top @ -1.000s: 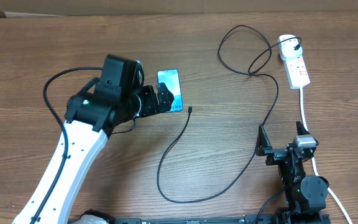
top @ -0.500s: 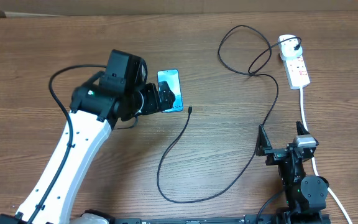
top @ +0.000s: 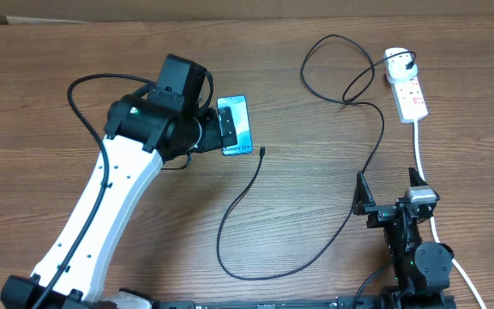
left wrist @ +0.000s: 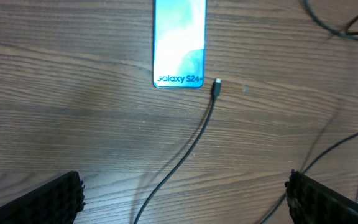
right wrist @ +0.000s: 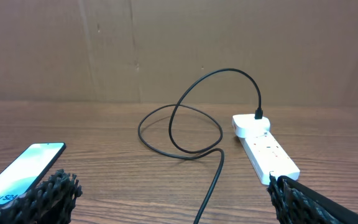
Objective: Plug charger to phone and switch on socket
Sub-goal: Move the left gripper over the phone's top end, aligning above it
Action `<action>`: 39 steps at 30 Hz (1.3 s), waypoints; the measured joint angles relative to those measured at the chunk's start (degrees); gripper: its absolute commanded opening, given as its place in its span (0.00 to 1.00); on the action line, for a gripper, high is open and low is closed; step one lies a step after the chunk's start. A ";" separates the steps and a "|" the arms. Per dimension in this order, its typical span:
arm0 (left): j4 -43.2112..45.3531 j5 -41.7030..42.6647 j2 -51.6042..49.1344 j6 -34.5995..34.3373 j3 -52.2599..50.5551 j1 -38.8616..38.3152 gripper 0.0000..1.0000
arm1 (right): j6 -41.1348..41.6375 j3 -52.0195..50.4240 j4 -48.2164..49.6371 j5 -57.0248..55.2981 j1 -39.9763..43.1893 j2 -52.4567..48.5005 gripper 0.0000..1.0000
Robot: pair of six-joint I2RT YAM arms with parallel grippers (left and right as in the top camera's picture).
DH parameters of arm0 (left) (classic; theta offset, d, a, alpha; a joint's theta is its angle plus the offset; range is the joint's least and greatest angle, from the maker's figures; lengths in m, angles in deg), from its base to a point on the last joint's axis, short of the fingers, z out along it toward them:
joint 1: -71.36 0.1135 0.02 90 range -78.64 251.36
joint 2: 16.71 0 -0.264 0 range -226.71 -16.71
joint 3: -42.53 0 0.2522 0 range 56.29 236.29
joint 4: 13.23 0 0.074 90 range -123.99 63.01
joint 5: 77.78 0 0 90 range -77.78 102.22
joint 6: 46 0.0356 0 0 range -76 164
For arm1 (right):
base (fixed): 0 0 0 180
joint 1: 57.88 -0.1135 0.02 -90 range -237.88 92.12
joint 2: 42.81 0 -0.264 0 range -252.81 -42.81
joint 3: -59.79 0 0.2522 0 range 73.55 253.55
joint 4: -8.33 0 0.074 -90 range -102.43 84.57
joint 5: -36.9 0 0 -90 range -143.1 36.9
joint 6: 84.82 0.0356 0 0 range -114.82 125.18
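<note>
1. Overhead view shows that the left arm has turned slightly beside the phone (top: 240, 124). The left hand (top: 217, 131) now hangs over the phone's left edge, about where it sat a moment ago.
2. Nothing else has shifted: the phone, charger (top: 230, 215), socket (top: 410, 90) and right hand (top: 388, 184) lie as they did.
3. The left hand is released. Its wrist view shows the fingers (left wrist: 48, 199) spread wide with nothing between them, the table and black cable below.
4. In that view the connector tip (left wrist: 216, 87) lies just beside the phone's bottom right corner, not plugged in.
5. The right hand is also released and empty, low at the near edge, well apart from the socket.
6. The charger's plug (right wrist: 258, 114) already sits in the socket's rounded end at the far right. Whether the switch is on cannot be told.
7. The approach looks made, but neither step is done. Picking up the thin tip will likely need a careful pinch, and the phone may slide when the tip is pushed in.
</note>
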State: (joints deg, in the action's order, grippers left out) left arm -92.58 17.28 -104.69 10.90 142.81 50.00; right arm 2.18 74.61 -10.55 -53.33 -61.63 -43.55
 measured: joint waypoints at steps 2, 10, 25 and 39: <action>-0.04 -0.13 -0.57 0.00 0.00 0.00 1.00 | 0.00 0.00 -0.02 0.02 0.00 0.00 1.00; 3.32 6.21 -1.07 2.49 0.00 -0.04 1.00 | 0.00 0.00 -0.02 0.02 0.00 0.00 1.00; -12.83 2.75 -10.21 5.05 17.00 -1.55 1.00 | 0.00 0.00 0.00 0.00 0.00 0.00 1.00; -6.40 4.24 -16.09 3.08 17.92 -4.15 1.00 | -0.02 0.00 -0.02 0.00 0.00 0.00 1.00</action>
State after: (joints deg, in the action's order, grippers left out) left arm -98.98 21.52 -120.78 13.98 160.74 45.84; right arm 2.16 74.61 -10.58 -53.33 -61.63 -43.55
